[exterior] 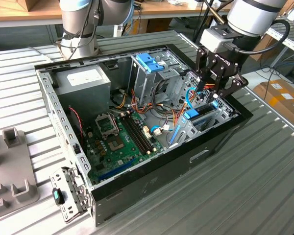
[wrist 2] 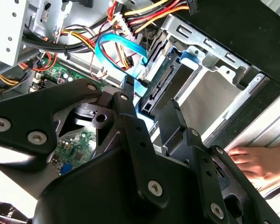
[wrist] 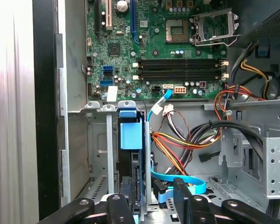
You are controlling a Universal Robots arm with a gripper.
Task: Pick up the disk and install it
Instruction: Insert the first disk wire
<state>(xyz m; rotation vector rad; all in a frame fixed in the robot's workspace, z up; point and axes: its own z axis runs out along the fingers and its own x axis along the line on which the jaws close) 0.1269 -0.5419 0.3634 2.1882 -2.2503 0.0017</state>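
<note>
The disk (wrist: 136, 179) stands on edge in a narrow metal bay at the corner of the open computer case (exterior: 137, 188). Its blue plastic rail (wrist: 130, 135) faces up, and the rail also shows in the exterior view as the disk (exterior: 192, 115). In the second wrist view the disk's (wrist 2: 157, 88) dark connector edge faces me. My gripper (exterior: 210, 95) reaches down into that corner on the exterior view's right. In both wrist views the gripper (wrist: 150, 192) (wrist 2: 150, 95) straddles the disk, open: one black finger lies against it and the other stands off by a gap.
A blue cable (wrist: 177, 179) and bundled wires (wrist: 182, 140) lie beside the bay. The motherboard (exterior: 117, 142), a grey box with a white sticker (exterior: 83, 81) and a cage with a blue latch (exterior: 149, 61) crowd the case. A person's fingers (wrist 2: 254, 163) rest outside it.
</note>
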